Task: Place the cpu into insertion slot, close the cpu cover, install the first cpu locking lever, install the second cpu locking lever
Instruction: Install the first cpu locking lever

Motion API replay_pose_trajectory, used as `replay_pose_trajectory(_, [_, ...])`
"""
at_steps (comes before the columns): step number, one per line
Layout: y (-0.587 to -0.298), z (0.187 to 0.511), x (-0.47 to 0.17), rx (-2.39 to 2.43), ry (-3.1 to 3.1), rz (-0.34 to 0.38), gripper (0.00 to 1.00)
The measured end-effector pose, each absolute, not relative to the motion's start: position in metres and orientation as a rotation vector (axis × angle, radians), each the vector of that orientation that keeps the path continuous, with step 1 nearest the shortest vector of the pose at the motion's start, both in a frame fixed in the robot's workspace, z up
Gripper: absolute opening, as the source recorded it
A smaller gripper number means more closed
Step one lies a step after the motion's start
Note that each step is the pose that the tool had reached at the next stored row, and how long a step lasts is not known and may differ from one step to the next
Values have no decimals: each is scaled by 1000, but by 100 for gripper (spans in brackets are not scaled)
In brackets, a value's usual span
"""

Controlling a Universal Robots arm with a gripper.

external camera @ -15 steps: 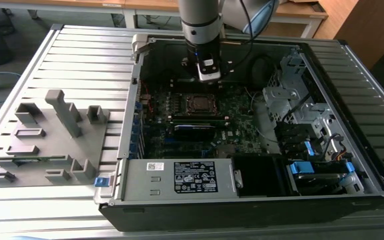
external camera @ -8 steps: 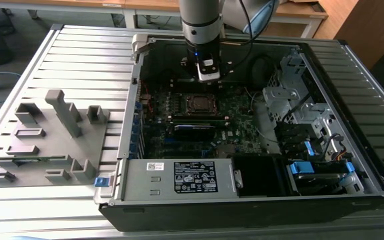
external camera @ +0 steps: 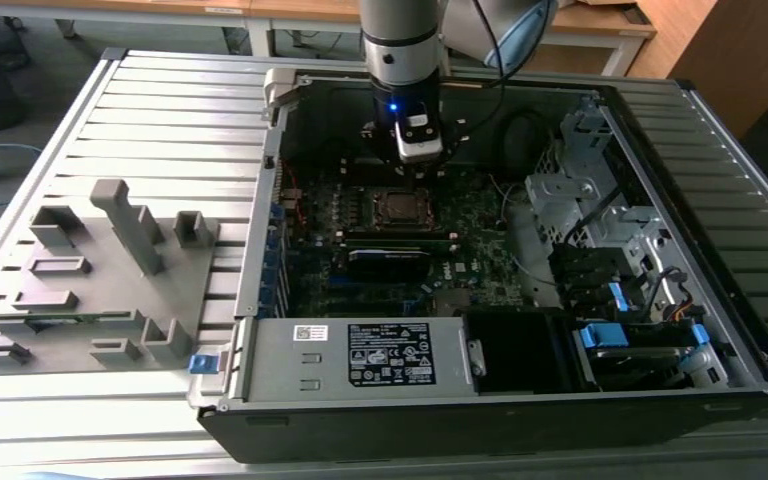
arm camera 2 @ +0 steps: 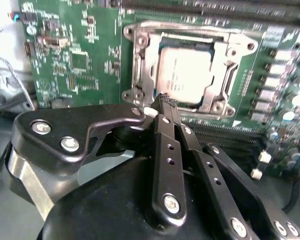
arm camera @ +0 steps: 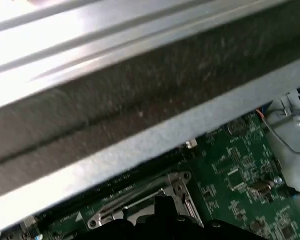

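The cpu (arm camera 2: pixel 184 70) lies flat in the insertion slot (external camera: pixel 398 206) on the green motherboard (arm camera 2: pixel 85 60). The silver cpu cover (arm camera 2: pixel 140 70) is folded down around it, and the chip's grey top shows through the window. A thin wire lever (arm camera 2: pixel 190 25) runs along one edge of the socket. My gripper (arm camera 2: pixel 165 101) hangs just above the socket's near edge, and its black fingers (arm camera 2: pixel 165 145) meet at the tips with nothing visible between them. In the exterior view the gripper (external camera: pixel 418 160) is a little behind the slot. A corner of the cover (arm camera: pixel 177 182) shows in the first wrist view.
The open computer case (external camera: pixel 264 300) surrounds the board, and its grey wall (arm camera: pixel 140 65) is close by. A long black card (external camera: pixel 387 262) lies in front of the slot. Drive bays and cables (external camera: pixel 611 300) stand at the exterior view's right. A grey fixture (external camera: pixel 91 280) stands at its left.
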State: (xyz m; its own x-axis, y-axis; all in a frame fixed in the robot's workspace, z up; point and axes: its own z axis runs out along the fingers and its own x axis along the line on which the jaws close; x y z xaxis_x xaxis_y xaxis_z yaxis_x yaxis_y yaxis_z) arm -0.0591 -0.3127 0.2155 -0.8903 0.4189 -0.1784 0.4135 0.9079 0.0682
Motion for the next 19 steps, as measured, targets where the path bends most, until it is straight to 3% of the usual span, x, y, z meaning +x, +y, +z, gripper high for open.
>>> replay_pose_trajectory(19, [-313, 213, -59, 551, 2938, 38, 10])
